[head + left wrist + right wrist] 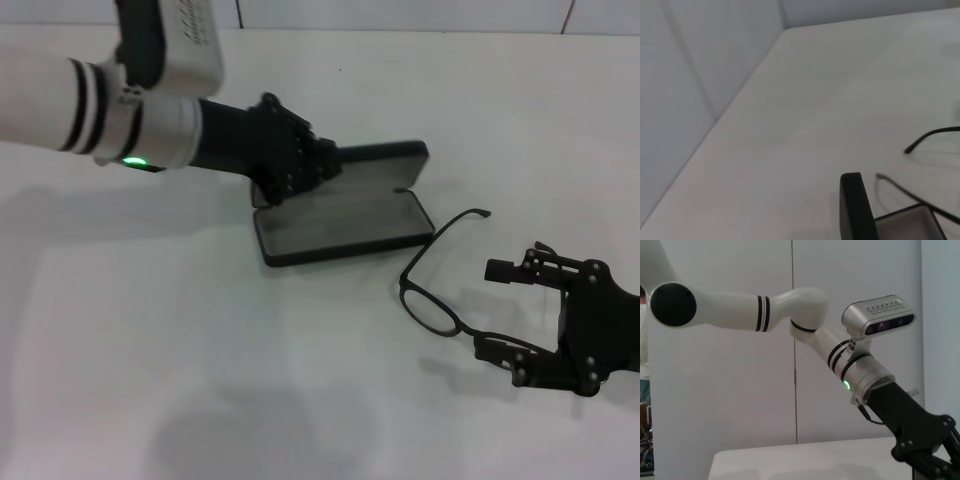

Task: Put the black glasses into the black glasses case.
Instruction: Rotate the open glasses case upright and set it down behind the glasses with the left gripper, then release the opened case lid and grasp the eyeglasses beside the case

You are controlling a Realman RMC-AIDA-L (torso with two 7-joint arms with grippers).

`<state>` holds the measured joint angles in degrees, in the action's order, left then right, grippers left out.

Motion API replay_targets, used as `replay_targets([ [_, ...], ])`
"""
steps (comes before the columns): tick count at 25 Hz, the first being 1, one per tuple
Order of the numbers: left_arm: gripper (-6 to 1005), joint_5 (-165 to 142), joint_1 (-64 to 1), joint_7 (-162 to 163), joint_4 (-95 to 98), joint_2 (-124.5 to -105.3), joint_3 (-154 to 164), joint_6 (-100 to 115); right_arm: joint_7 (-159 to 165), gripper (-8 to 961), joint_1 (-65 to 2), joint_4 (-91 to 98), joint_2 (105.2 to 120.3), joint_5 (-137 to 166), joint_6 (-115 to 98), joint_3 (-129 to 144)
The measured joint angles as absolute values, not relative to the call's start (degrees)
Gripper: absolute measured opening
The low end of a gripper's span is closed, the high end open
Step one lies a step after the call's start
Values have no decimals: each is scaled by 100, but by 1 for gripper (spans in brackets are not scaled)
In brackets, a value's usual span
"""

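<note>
The black glasses case (345, 225) lies open in the middle of the table, grey lining up, its lid (385, 155) standing behind it. My left gripper (285, 178) is at the upper edge of the case's lid, near its middle. The left wrist view shows the case's lid edge (856, 207) and a glasses temple (935, 134). The black glasses (432, 290) lie unfolded on the table just right of the case. My right gripper (487, 310) is open at their right side, its near finger over the right lens.
The white table (200, 350) stretches wide to the left and front. A pale wall (685, 100) borders its far edge. The right wrist view shows my left arm (805, 325) and its gripper (925, 450) above the table.
</note>
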<state>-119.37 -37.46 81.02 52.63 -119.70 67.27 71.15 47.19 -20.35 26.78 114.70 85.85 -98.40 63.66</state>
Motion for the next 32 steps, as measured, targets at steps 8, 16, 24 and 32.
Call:
replay_targets([
  [8,271,-11582,-3846,7538,5017,-11983,7021,7111,4690,746,-2020,2675,11469,8587,-9844,6376],
  [16,301,-11252,-3774,7311,4954,-11990,7027,7047,4690,746,-2005,2671,11431,8587,-9825,6358],
  [24,391,-11184,-3771,7308,4942,-11986,7031,7039,4692,746,-2003,2693,11416,8575,-9817,6334],
  [32,501,-9720,-3316,7175,4885,-11968,7002,7148,5091,746,-1980,3006,11418,8452,-9939,6197],
])
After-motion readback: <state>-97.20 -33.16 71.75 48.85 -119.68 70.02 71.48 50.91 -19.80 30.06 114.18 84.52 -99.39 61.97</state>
